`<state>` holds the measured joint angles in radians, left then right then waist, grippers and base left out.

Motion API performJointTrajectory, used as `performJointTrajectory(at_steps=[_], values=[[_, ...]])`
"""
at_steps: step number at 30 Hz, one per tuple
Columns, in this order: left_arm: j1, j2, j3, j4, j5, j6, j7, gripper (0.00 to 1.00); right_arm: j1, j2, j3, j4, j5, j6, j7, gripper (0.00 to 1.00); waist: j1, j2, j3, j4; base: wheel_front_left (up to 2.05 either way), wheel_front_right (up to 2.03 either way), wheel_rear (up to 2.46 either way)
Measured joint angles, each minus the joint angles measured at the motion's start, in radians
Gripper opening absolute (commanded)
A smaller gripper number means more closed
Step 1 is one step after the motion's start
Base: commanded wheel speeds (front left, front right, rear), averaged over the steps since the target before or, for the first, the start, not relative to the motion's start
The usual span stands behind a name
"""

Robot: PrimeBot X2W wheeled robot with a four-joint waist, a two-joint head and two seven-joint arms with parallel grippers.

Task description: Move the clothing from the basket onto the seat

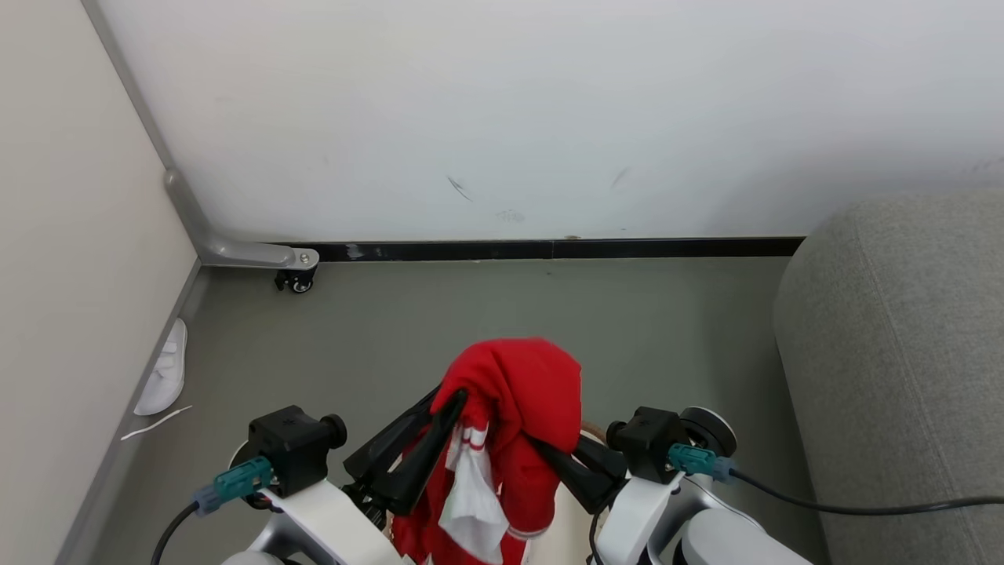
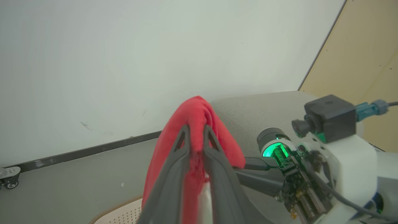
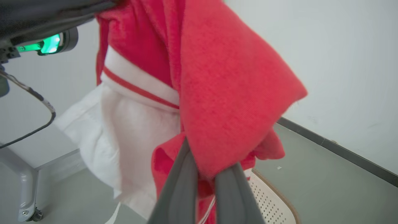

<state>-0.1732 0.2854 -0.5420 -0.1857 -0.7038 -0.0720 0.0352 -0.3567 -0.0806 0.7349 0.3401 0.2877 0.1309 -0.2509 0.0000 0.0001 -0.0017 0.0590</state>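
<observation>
A red piece of clothing point(image 1: 514, 392) with white trim hangs bunched between both grippers, low in the middle of the head view. My left gripper point(image 1: 459, 399) is opening at its upper fold; in the left wrist view the fingers point(image 2: 196, 129) still touch the red fabric point(image 2: 199, 115). From the right, my right gripper point(image 1: 540, 444) is shut on the same garment, and the right wrist view shows cloth point(image 3: 224, 93) squeezed between its fingers point(image 3: 211, 154). Below the cloth, a part of the cream basket point(image 3: 270, 199) shows. The grey seat point(image 1: 902, 353) stands at the right.
A white wall with a black skirting strip point(image 1: 549, 249) closes the far side. A grey metal leg on a caster point(image 1: 296, 281) sits at the left corner, and a white shoe point(image 1: 165, 369) lies along the left panel. Grey floor point(image 1: 471, 314) lies between.
</observation>
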Motion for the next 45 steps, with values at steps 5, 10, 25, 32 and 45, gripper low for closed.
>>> performJointTrajectory(at_steps=[5, 10, 25, 32, 45], values=[[0.000, 0.000, 0.003, 0.005, 0.000, 0.000, -0.001, 0.46, -0.001, -0.016, 0.001, 0.000, 0.007, 0.000, 0.000, 0.00, 0.0000, 0.0000, 0.001, -0.004, 0.00, 0.00, 0.00], [0.000, 0.001, 0.007, 0.008, 0.002, 0.001, -0.003, 1.00, -0.014, -0.021, 0.001, 0.000, 0.011, 0.000, 0.000, 0.00, 0.0000, 0.0000, 0.001, -0.006, 0.00, 0.00, 0.00], [0.022, 0.017, 0.014, 0.041, 0.013, 0.008, -0.022, 1.00, -0.039, -0.053, -0.020, 0.000, 0.012, 0.000, 0.000, 0.00, 0.0001, 0.0000, 0.005, -0.008, 0.00, 0.00, 0.00], [0.042, 0.030, 0.012, 0.046, 0.020, 0.008, -0.029, 1.00, -0.039, -0.078, -0.075, 0.000, 0.011, 0.000, 0.000, 0.00, 0.0001, 0.0000, 0.008, -0.019, 0.00, 0.00, 0.00], [0.064, 0.044, -0.001, 0.043, 0.021, 0.006, -0.029, 1.00, -0.038, -0.120, -0.186, -0.004, 0.002, 0.000, 0.000, 0.00, 0.0000, 0.0000, 0.019, -0.047, 0.00, 0.00, 0.00]])
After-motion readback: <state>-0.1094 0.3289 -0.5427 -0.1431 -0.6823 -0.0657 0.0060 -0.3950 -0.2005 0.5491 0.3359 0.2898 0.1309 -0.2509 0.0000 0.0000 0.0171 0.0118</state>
